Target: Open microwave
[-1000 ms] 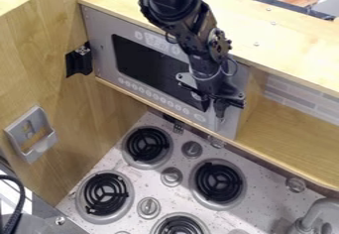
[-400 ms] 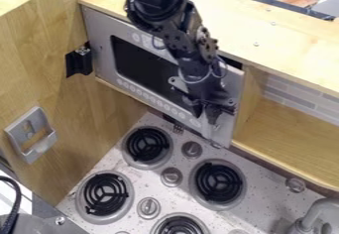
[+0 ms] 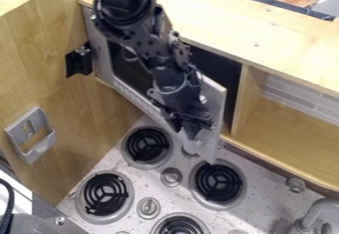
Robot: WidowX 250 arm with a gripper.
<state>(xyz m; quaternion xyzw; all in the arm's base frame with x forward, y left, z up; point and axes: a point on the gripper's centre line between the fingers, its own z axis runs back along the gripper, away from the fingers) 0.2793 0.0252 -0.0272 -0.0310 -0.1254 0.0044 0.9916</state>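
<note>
The gripper [image 3: 189, 131] is in front of the right part of the microwave door [image 3: 215, 121], shut on the door handle [image 3: 193, 145], whose lower end shows below it. Hinged at its left side, the grey door stands partly open, its right edge swung out above the stove. A dark gap [image 3: 215, 74] into the microwave shows behind that edge. The arm covers part of the door's window and much of the handle.
Below the door lies the stove with several black burners [image 3: 218, 182] and grey knobs [image 3: 171, 177]. A wooden wall [image 3: 86, 109] with a grey holder [image 3: 31, 135] stands left, an open wooden shelf [image 3: 291, 141] right. A faucet [image 3: 319, 213] is at lower right.
The gripper has moved left and somewhat down, away from the cabinet front. The microwave door has swung outward with it from closed or nearly closed, and the dark gap has widened.
</note>
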